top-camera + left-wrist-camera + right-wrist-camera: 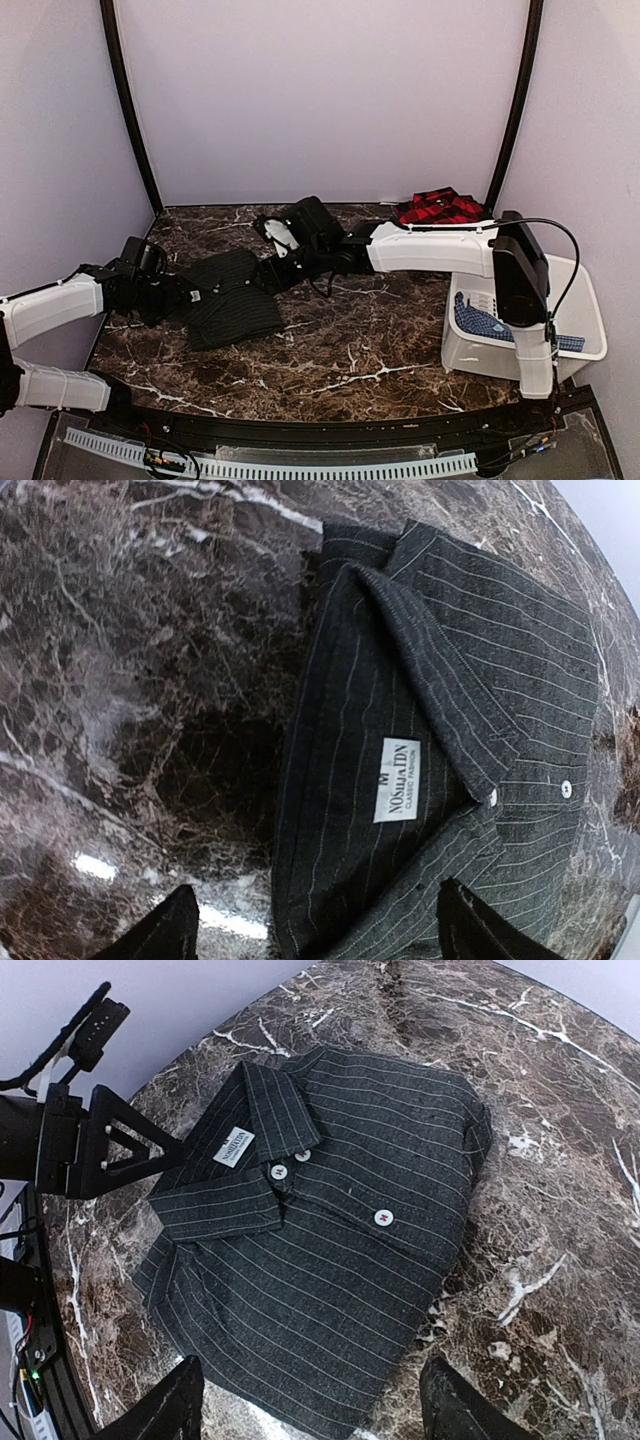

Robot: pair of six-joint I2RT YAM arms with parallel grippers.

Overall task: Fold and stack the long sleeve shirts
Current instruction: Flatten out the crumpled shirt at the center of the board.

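Overhead, the red plaid shirt (438,207) at 2 o'clock is partly hidden behind the right arm (430,248); that arm's link covers part of the white bin (587,295) and the blue cloth (472,318) at 3 o'clock; the left arm (50,308) is cropped at 9 o'clock; the wrist views cut off the fingers (165,930) of the left gripper (315,935) and of the right gripper (310,1410) at 5 and 7 o'clock; the charcoal shirt (400,710) leaves the left wrist view at 6 o'clock.

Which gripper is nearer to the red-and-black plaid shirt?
Right. The right gripper is at the charcoal shirt's side facing the plaid shirt; the left gripper is at the opposite side, farther away.
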